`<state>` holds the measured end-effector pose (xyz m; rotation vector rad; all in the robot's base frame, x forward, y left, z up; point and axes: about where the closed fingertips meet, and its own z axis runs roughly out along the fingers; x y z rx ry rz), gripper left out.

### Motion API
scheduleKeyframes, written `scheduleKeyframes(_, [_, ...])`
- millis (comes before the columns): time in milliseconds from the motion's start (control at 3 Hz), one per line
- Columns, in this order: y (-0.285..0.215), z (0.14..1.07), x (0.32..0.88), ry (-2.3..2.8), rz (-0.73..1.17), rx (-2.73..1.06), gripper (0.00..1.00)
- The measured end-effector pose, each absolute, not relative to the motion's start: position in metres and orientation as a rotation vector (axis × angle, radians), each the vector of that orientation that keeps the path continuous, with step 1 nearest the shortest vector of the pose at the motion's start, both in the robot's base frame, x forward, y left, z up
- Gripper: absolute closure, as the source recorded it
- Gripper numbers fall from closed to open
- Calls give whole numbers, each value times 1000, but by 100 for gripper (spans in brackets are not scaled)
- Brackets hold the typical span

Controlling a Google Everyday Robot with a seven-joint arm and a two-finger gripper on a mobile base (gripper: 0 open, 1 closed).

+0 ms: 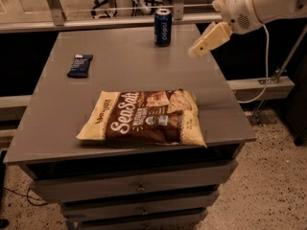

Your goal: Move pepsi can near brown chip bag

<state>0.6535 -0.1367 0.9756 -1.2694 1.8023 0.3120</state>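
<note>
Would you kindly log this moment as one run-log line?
pepsi can: upright, far edge of table, not grasped | gripper: in air, right of it, apart | chip bag: flat, near edge

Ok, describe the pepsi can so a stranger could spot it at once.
On the grey table, look to the far edge, right of centre: the pepsi can stands upright there, with the gripper hovering to its right. It is the only upright cylinder; the brown chip bag and dark snack bar lie flat.

One camera's looking down on the table from above its near edge, fairly close I think; the gripper is hovering over the table's far-right side.
</note>
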Motion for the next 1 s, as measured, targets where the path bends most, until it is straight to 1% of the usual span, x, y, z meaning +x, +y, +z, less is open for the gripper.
scheduleKeyframes(333, [-133, 971, 658, 1779, 329, -1205, 0])
scheduleKeyframes(667, [-112, 956, 688, 1689, 402, -1071, 0])
scheduleKeyframes(1000, [-99, 937, 732, 1626, 462, -972, 0])
